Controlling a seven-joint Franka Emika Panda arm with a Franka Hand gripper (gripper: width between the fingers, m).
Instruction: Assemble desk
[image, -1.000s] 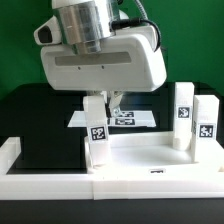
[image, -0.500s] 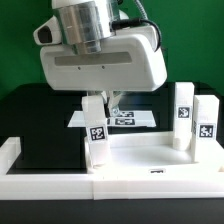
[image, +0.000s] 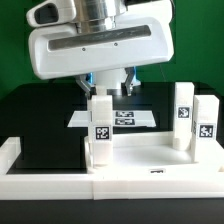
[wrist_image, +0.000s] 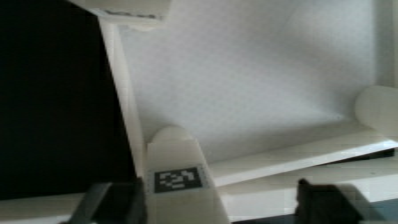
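The desk panel (image: 150, 155) lies flat at the front of the black table. One leg block (image: 100, 128) stands upright in its corner socket on the exterior view's left, and it also shows in the wrist view (wrist_image: 180, 180). Two more leg blocks (image: 183, 115) (image: 205, 125) stand upright at the panel's right side. A fourth leg shows behind the left leg. My gripper (image: 110, 88) hangs just above the left leg, open and empty. In the wrist view the gripper (wrist_image: 222, 205) straddles the leg's top, its dark fingers (wrist_image: 338, 200) wide apart and not pressing on the leg.
The marker board (image: 135, 118) lies on the black table behind the panel. Long white bars edge the table at the front (image: 50, 187) and on the exterior view's left (image: 12, 150). A green wall stands behind.
My gripper has risen straight up off the left leg block. The leg, which leaned left before, now stands upright in its socket. The other parts have not moved.
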